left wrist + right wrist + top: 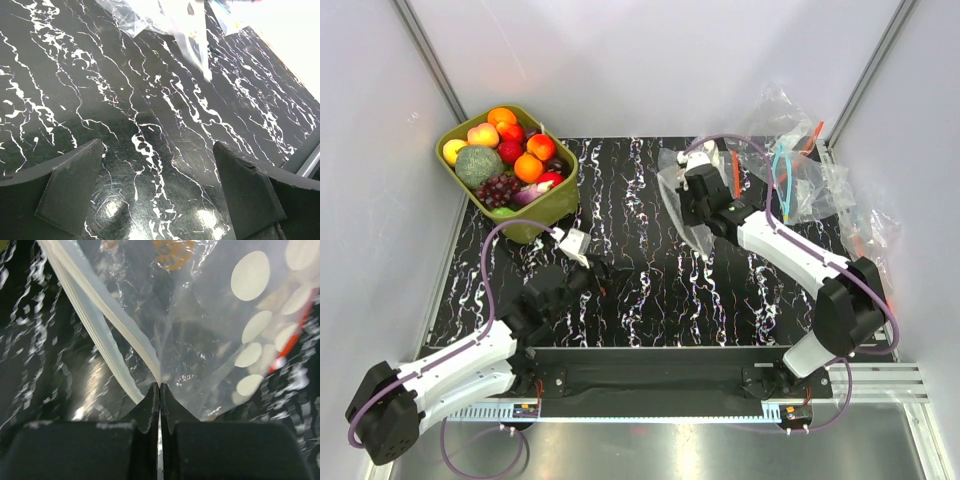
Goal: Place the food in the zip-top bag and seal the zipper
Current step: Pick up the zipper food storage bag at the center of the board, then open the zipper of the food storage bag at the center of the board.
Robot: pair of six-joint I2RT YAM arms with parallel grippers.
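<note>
Zip-top bag [235, 340] is pinched at its zipper [117, 325] between the pressed-together right fingers [153, 402]. Food [510, 150] lies in a tub [555, 205] beyond the spread, empty left fingers [70, 187]. Bag-opening stage; next needs the mouth parted.

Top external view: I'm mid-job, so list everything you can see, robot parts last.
table: one, black with white veining, under everything.
tub: one, olive green, far left corner.
food: a heap, exact count unclear; orange, red, yellow, green and dark-red pieces; all in the tub.
zip-top bag: one, clear with white dots, right of centre.
zipper: one, whitish strip along the bag's edge.
undotted bags: a loose pile, clear with orange and blue strips, far right.
left gripper: one, black, open over bare table, near left.
right gripper: one, black, shut on the zip-top bag.
</note>
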